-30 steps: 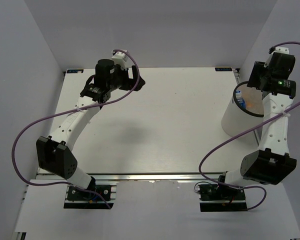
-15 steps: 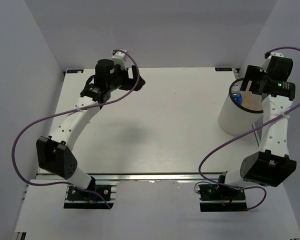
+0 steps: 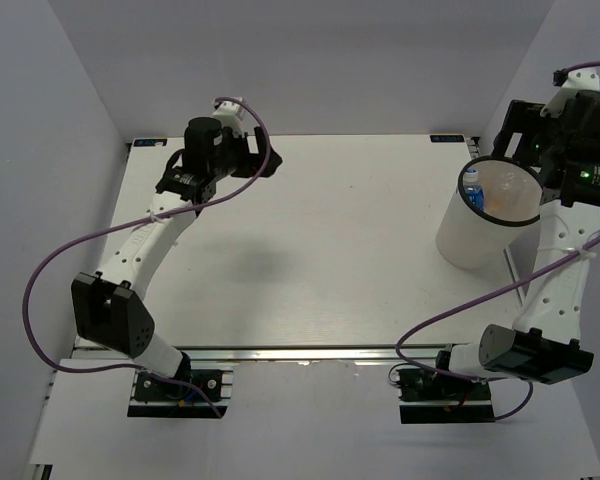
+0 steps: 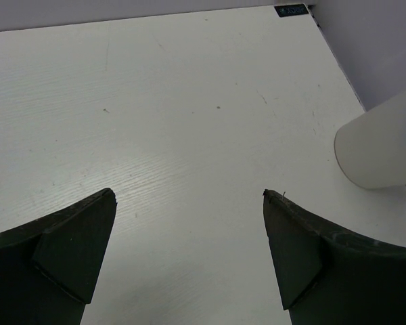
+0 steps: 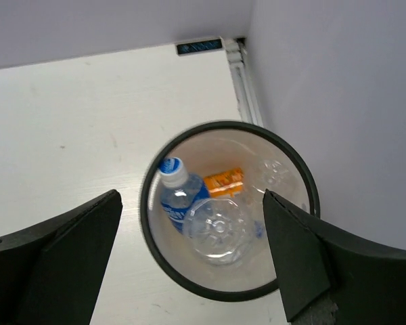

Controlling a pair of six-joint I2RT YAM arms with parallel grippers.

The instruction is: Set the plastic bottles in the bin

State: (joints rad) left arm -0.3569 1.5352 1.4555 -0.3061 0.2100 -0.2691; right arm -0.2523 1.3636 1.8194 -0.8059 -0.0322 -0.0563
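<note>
The bin (image 3: 465, 245) is a tall white bucket with a black rim, standing at the table's right edge. In the right wrist view I look straight down into the bin (image 5: 146, 203). Inside lie a blue-labelled bottle (image 5: 176, 196), a stubby orange bottle (image 5: 223, 181), a clear bottle (image 5: 218, 229) seen end-on and another clear one (image 5: 274, 172). My right gripper (image 5: 189, 194) hangs open above the bin's mouth, holding nothing; from above the right gripper (image 3: 525, 135) is just behind the rim. My left gripper (image 4: 189, 193) is open and empty over the back of the table (image 3: 265, 155), left of centre.
The side of the bin (image 4: 382, 145) shows at the right of the left wrist view. The enclosure's grey wall (image 5: 338, 101) stands close behind and to the right of the bin. The right arm's purple cable (image 3: 450, 300) loops down in front of the bin.
My right gripper has opened wide and lifted up and back from the bin's mouth. The bin has shifted slightly left. The left gripper has drifted a little to the left.
</note>
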